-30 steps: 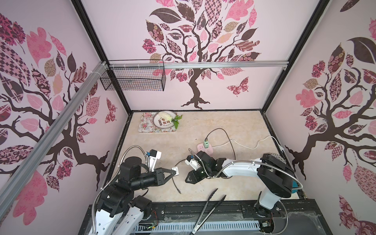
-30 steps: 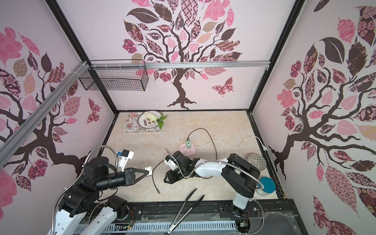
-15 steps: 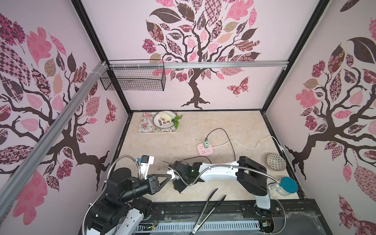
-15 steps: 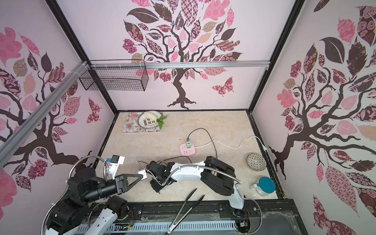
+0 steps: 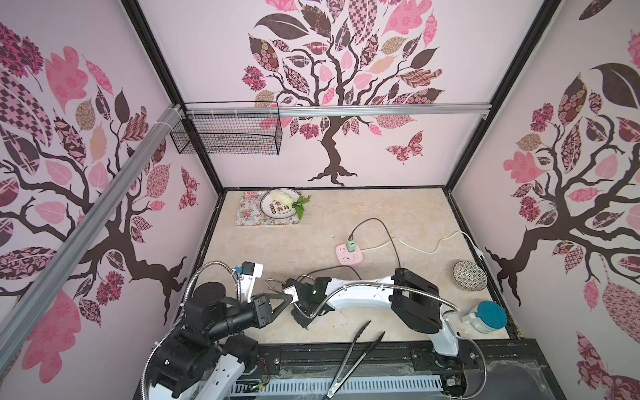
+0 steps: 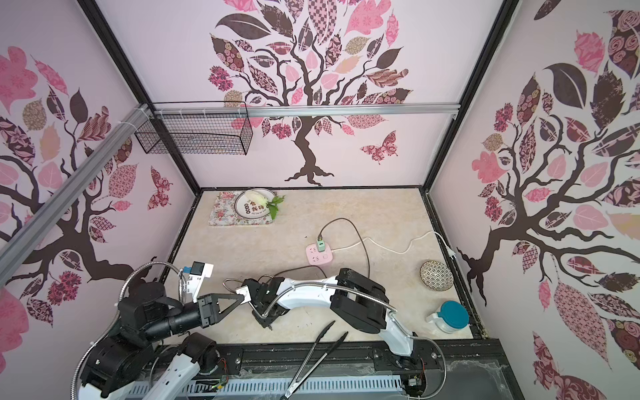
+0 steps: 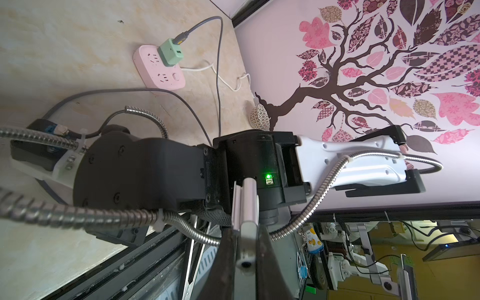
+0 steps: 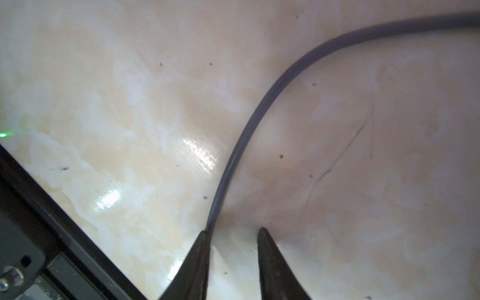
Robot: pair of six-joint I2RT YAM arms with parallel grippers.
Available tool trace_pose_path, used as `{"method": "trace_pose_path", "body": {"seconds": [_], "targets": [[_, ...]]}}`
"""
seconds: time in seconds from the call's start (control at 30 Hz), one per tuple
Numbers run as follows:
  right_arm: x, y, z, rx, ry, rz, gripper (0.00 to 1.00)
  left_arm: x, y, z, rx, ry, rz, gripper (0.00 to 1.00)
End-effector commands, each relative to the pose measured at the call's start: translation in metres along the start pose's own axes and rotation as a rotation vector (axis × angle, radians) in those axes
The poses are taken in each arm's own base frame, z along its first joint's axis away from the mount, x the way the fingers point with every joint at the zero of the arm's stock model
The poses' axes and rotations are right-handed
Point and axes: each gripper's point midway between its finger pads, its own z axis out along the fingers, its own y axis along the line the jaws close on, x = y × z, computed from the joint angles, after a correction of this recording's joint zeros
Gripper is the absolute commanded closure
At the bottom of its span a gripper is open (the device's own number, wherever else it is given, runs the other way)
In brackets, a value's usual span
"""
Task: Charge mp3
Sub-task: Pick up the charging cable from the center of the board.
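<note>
The mp3 is a thin silver-grey slab seen edge-on, with my left gripper shut on it. In both top views it shows as a small pale square at the left fingertips, above the table's front left. My right gripper points down at the table with its jaws apart. The grey charging cable ends at one fingertip and is not pinched. This cable runs back to the mint-green charger in the pink power strip.
Metal tongs lie at the front edge. A patterned bowl and a teal-lidded jar stand at the right. A plate on a floral mat sits at the back left. A wire basket hangs on the wall.
The right arm has swung left, close to the left gripper, and tipped its fingers down onto the table by the cable, jaws narrowing. The left arm has barely moved.
</note>
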Motion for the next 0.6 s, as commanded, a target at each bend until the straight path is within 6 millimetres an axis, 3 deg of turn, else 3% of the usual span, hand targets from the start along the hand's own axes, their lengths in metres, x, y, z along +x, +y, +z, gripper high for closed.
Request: {"method": "trace_pose_path", "body": {"seconds": [0.0,0.17,0.4,0.57], "targets": [[0.033,-0.009,0.01,0.103,0.106,-0.042,0.66,-0.011,-0.016,-0.007,0.032,-0.043,0.046,0.91],[0.024,-0.01,0.006,0.132,0.063,-0.025,0.64,-0.011,-0.016,-0.009,0.029,-0.051,0.045,0.91],[0.003,0.003,-0.015,0.094,0.009,-0.011,0.64,-0.008,-0.013,-0.011,0.013,-0.049,0.037,0.91],[0.014,0.004,-0.017,0.081,0.051,-0.016,0.67,-0.007,-0.01,-0.008,0.012,-0.038,0.032,0.91]]}}
